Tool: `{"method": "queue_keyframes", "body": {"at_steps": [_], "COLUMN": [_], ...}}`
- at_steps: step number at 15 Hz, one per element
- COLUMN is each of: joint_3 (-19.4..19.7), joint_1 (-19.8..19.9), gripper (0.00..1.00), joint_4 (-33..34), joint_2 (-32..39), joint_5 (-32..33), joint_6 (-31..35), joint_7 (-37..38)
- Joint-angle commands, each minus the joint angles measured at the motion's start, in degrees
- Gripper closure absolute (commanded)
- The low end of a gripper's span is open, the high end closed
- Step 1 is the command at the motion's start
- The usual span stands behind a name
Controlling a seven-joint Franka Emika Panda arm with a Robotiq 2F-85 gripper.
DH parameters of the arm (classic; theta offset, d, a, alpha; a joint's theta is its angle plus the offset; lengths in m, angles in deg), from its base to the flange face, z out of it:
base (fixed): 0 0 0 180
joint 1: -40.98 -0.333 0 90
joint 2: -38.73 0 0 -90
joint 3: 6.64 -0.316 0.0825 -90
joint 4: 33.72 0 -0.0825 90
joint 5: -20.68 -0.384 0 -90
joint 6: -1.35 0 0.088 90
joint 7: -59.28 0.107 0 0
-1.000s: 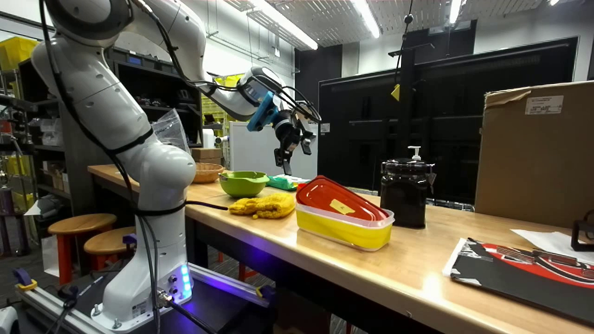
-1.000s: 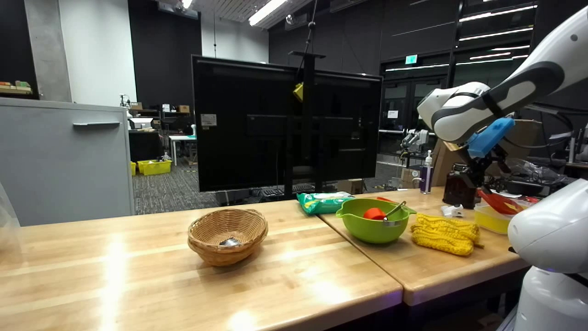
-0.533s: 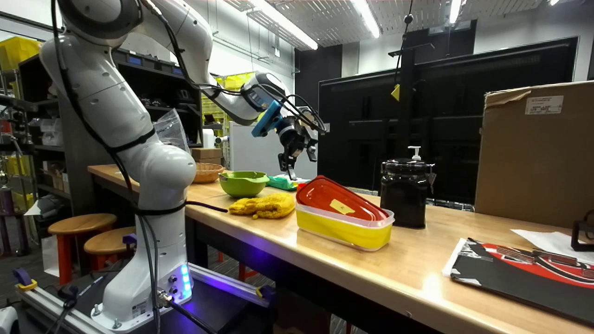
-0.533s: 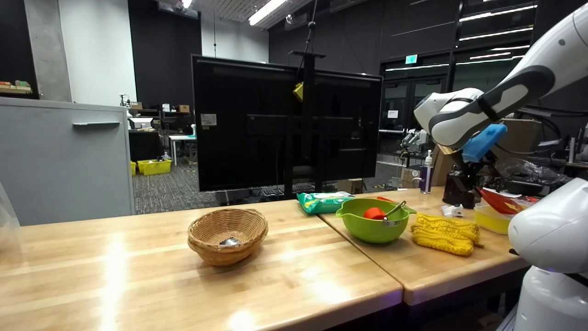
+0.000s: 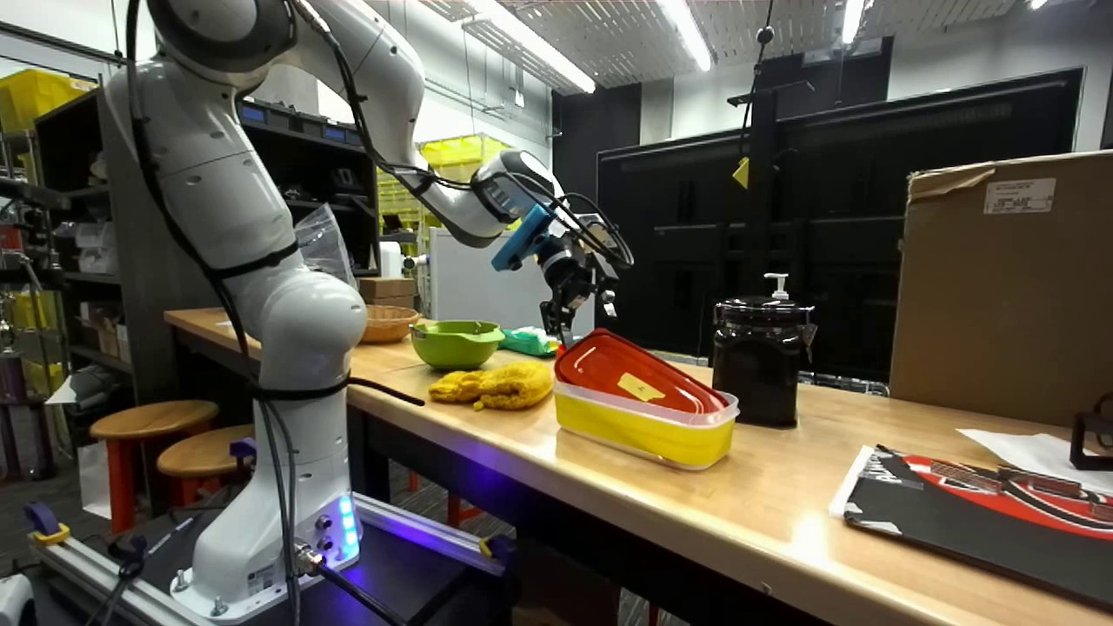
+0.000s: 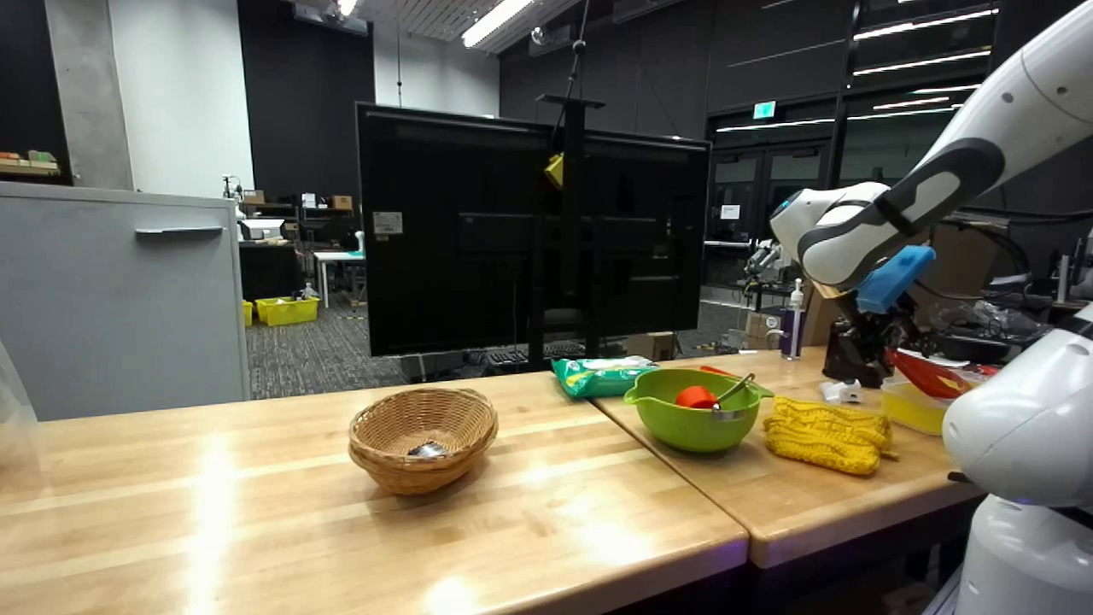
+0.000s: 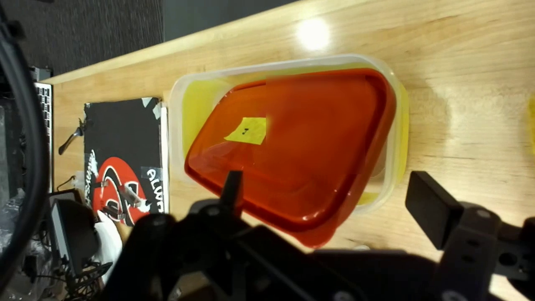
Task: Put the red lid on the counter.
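- The red lid [image 7: 309, 138] is glossy and rectangular, with rounded corners, a raised rim and a small rounded tab at one corner.
- A yellow label [image 7: 247, 130] bearing a small dark mark sits on its face.
- It rests tilted in the yellow tub [image 5: 643, 435]: one end stands above the translucent rim, the other dips low toward the opposite end. In the wrist view it lies askew to the walls, and part of the tub's inside shows beside it.
- The tub stands on the counter [image 5: 774, 474], between a yellow cloth [image 5: 500, 387] and a dark jar [image 5: 755, 374].
- The gripper [image 7: 332, 198] is spread, its fingers [image 7: 432, 209] well apart. One overlaps the lid's edge in the wrist view; whether it touches, I cannot tell.
- Compared with the earlier frame, the arm [image 5: 226, 200] reaches farther over the counter, and in an exterior view the gripper is lower and nearer the lid's raised end.
- Lid and tub keep the same place and tilt in both exterior views; the cloth is unmoved too.
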Motion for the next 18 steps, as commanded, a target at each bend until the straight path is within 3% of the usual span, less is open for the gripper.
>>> {"method": "queue_keyframes", "body": {"at_steps": [1, 4, 5, 6, 14, 16, 18], "joint_3": [1.9, 3.4, 3.8, 4.1, 5.2, 5.1, 4.8], "joint_1": [1.3, 1.6, 1.7, 1.7, 1.9, 1.8, 1.8], "gripper": [0.00, 0.00, 0.07, 0.26, 0.87, 0.98, 1.00], "joint_4": [2.4, 3.6, 3.9, 4.1, 5.6, 5.8, 6.1], "joint_2": [3.0, 4.3, 4.7, 5.0, 7.1, 7.2, 6.9], "joint_5": [2.8, 4.0, 4.1, 4.1, 3.1, 2.8, 2.9], "joint_6": [1.9, 3.1, 3.5, 4.0, 5.8, 5.4, 5.0], "joint_7": [-1.4, -2.3, -2.6, -2.9, -4.8, -4.8, -5.0]}}
